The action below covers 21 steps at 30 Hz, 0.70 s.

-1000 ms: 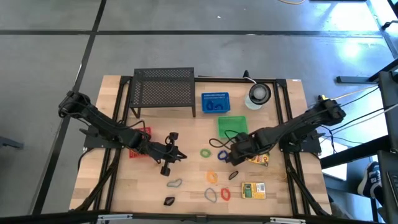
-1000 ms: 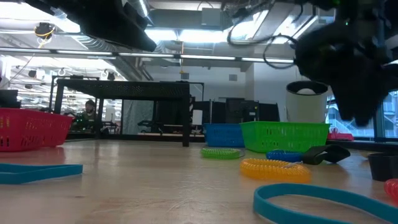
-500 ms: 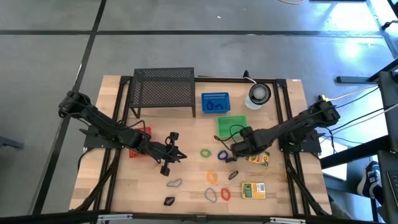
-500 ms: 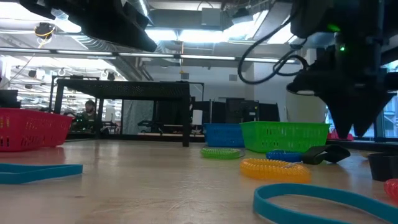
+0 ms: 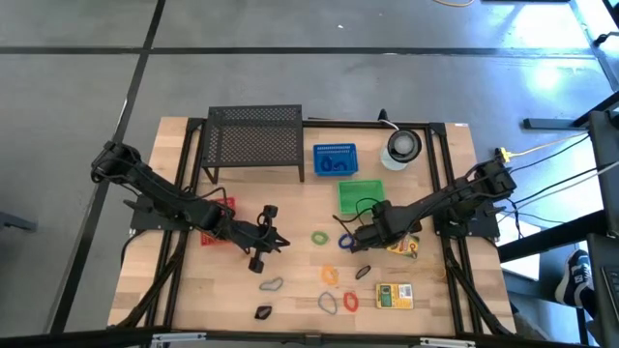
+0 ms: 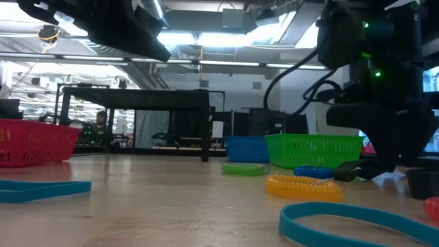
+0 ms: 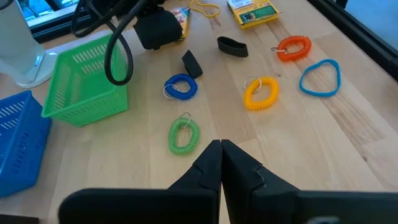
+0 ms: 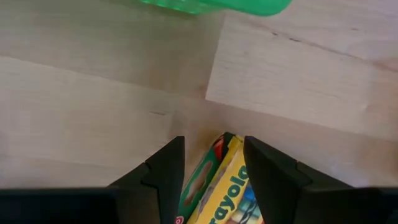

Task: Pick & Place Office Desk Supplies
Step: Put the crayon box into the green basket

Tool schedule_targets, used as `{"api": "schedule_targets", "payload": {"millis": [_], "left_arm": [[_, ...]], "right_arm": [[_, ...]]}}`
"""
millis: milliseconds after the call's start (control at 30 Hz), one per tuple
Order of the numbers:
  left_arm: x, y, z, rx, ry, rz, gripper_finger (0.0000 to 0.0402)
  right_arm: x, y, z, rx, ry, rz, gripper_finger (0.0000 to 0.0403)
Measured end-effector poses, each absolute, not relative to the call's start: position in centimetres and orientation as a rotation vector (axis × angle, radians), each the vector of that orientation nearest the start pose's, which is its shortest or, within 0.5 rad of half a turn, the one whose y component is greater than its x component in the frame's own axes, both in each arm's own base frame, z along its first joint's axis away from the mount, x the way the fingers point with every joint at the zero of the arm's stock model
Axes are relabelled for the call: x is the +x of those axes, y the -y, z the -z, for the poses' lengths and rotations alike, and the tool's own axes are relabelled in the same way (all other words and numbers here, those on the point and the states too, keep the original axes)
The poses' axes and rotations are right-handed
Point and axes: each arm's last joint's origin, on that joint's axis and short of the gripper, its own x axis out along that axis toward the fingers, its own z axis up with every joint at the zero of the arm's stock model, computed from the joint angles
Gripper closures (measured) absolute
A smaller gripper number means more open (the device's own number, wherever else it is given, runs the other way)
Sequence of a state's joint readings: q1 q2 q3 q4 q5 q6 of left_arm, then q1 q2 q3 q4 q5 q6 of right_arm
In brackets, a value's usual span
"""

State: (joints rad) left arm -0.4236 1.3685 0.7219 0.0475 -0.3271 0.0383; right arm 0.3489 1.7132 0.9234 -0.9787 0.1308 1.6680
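My right gripper (image 8: 214, 140) points down, open, its two fingers standing on either side of one end of a yellow-green crayon box (image 8: 227, 180). That box (image 5: 404, 247) lies flat on the table near the green basket, partly under the right arm. A second yellow-green box (image 5: 394, 295) lies nearer the near edge. Coil loops lie mid-table: green (image 7: 184, 135), blue (image 7: 180, 87), orange (image 7: 261, 93) and red-orange (image 7: 292, 48). A blue band (image 7: 320, 76) and black clips (image 7: 231, 45) lie among them. My left gripper (image 7: 221, 149) is shut and hovers left of the green coil (image 5: 319, 237). My right gripper straddles the end of the crayon box (image 8: 217, 163) from above, fingers pointing down; the box lies flat on the table. Whether the fingers (image 8: 168, 168) touch the box, I cannot tell.
A green basket (image 5: 360, 195) sits just beyond the right gripper, and a blue basket (image 5: 335, 160) lies farther back. A red basket (image 5: 218, 227) lies under the left arm. Along the far edge stand a black mesh shelf (image 5: 254, 140) and a round grey-white object (image 5: 401, 147). A grey loop (image 5: 271, 285) lies near the front.
My right gripper has tipped from a slant to point straight down and has come down toward the table over the crayon box. The left arm and the loose items have kept still.
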Motion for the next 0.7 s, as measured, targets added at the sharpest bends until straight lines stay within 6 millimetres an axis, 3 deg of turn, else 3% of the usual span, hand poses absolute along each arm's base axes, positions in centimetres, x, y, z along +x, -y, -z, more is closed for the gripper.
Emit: {"api": "schedule_targets", "payload": {"millis": [700], "left_arm": [[25.66, 10.55, -20.87, 0.240, -0.557, 0.099, 0.0397]], "right_arm": [[24.33, -8.50, -13.76, 0.760, -1.364, 1.076, 0.0237]]}}
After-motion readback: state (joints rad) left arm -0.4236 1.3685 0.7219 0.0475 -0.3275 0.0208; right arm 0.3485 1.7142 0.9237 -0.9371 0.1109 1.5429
